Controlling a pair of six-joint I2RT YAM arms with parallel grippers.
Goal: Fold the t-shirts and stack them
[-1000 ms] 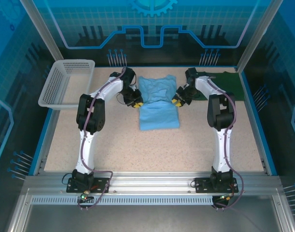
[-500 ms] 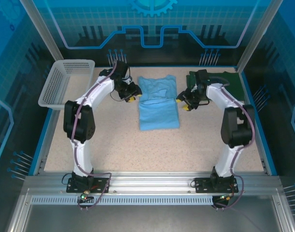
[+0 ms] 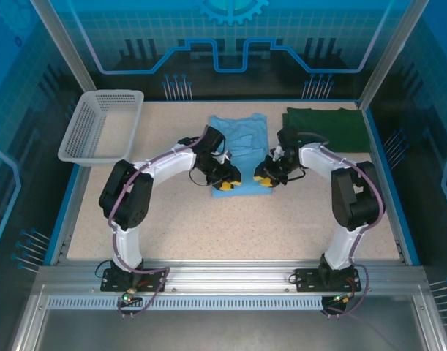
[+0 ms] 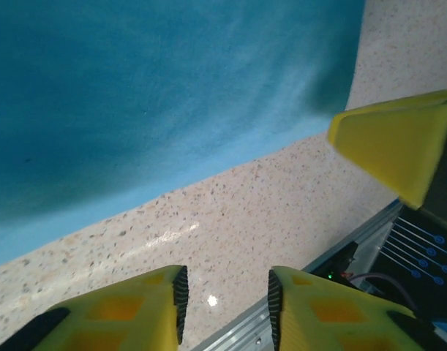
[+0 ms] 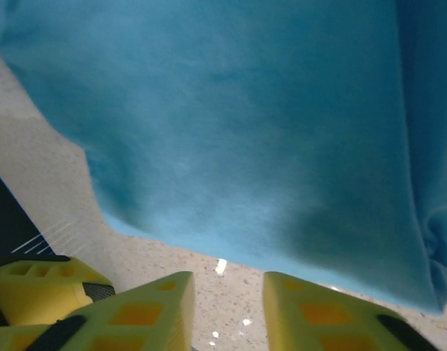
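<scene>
Both pairs of jaws stand a little apart with nothing between them. The left gripper (image 3: pixel 224 180) and right gripper (image 3: pixel 265 178) hang low at the near hem of the folded sky-blue t-shirt (image 3: pixel 241 142), one by each corner, over the speckled table (image 3: pixel 208 227). The dark green t-shirt (image 3: pixel 327 121) lies flat at the far right, and a white mesh basket (image 3: pixel 80 131) sits far left.

The middle t-shirt (image 3: pixel 239 140) is light sky-blue; the far-right t-shirt (image 3: pixel 327 121) is plain dark green. The table (image 3: pixel 245 219) is beige with fine dark and pale speckles (sharpest in the left wrist view). The left gripper (image 4: pixel 227 296) and the right gripper (image 5: pixel 227 300) are bright yellow, the left one's inner edges ribbed black. Both arms (image 3: pixel 161 164) are white with black joints. The far-left basket (image 3: pixel 99 124) is white mesh.
</scene>
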